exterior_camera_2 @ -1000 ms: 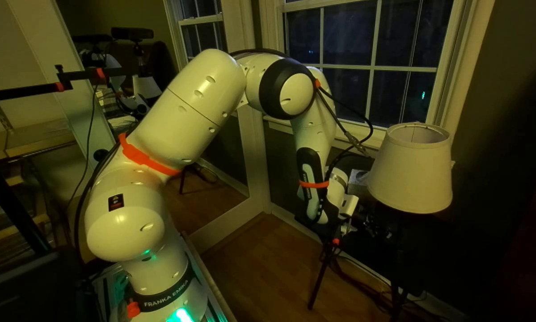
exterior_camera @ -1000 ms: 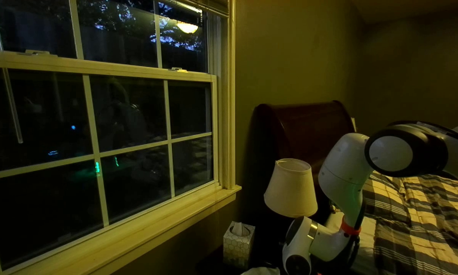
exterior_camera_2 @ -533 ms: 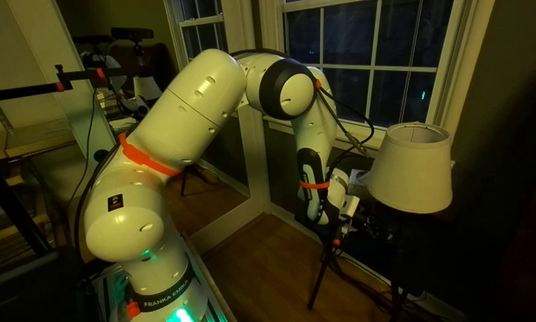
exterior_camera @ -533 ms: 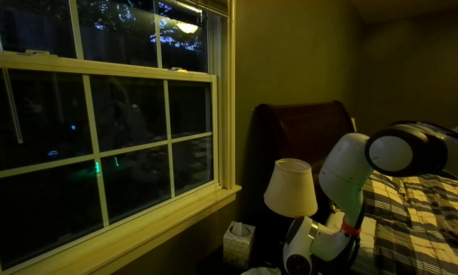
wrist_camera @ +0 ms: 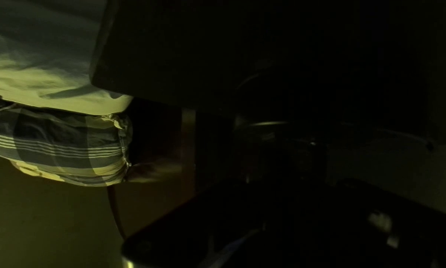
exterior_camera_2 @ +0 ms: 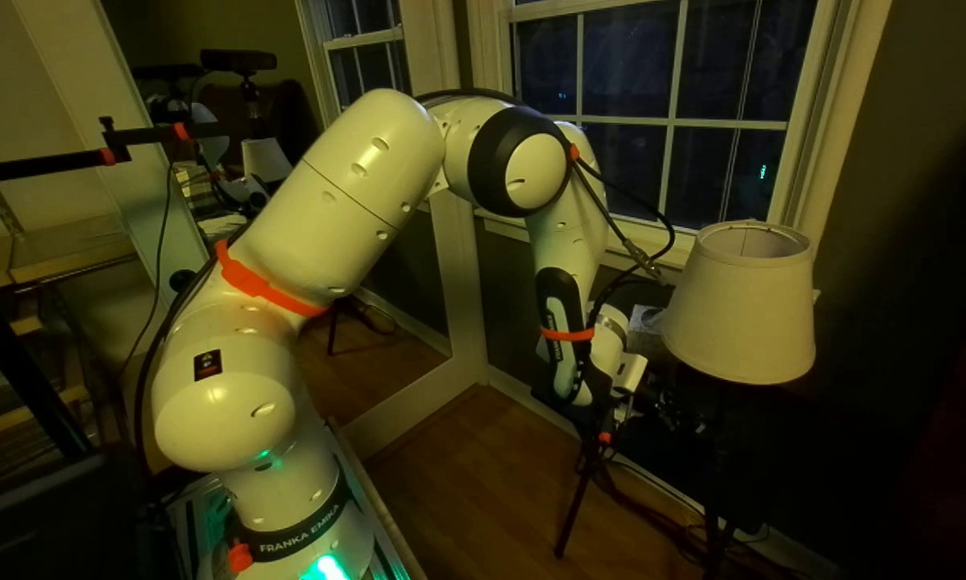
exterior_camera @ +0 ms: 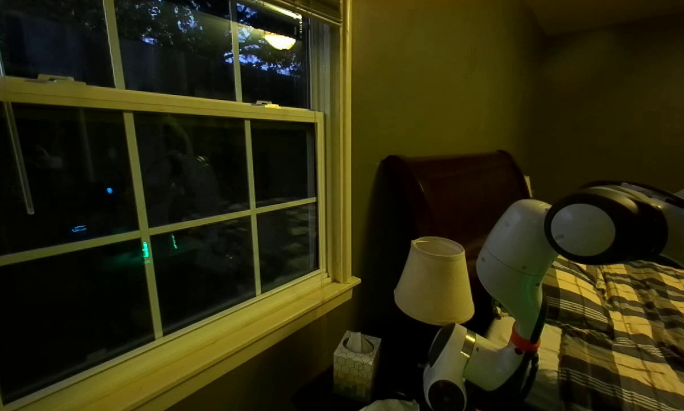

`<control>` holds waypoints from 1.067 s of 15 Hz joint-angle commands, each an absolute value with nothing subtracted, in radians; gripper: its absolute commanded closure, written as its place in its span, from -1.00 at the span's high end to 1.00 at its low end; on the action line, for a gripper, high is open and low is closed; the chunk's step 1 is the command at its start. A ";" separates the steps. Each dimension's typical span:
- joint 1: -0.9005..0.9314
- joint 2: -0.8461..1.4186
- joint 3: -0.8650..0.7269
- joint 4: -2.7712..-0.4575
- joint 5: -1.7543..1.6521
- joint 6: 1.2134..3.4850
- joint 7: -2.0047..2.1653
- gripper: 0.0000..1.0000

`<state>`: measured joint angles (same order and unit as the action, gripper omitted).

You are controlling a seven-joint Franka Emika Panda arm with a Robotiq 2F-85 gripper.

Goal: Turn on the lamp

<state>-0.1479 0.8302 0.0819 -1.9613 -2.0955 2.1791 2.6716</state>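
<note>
Your arm (exterior_camera_2: pixel 337 217) rises at a slant from its base (exterior_camera_2: pixel 301 528), bends at the elbow (exterior_camera_2: pixel 523 165), and slopes down to the wrist (exterior_camera_2: pixel 611 346). Your gripper (exterior_camera_2: pixel 682 412) is low, just beyond the wrist; it is so dark there that one cannot tell whether its jaws stand apart or together.

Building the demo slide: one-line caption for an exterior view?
Franka arm bent down beside an unlit lamp, dark window behind.

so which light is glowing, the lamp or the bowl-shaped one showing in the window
The bowl-shaped light near the top right of the window: it shines yellow, while the lamp looks dull, with no glow.
</note>
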 commanded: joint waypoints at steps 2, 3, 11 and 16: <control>-0.154 0.837 0.078 -1.951 -2.120 2.205 2.690 -1.00; -0.154 0.836 0.078 -1.952 -2.124 2.204 2.692 -1.00; -0.154 0.841 0.076 -1.942 -2.130 2.203 2.687 -1.00; -0.156 0.852 0.075 -1.937 -2.130 2.206 2.685 -1.00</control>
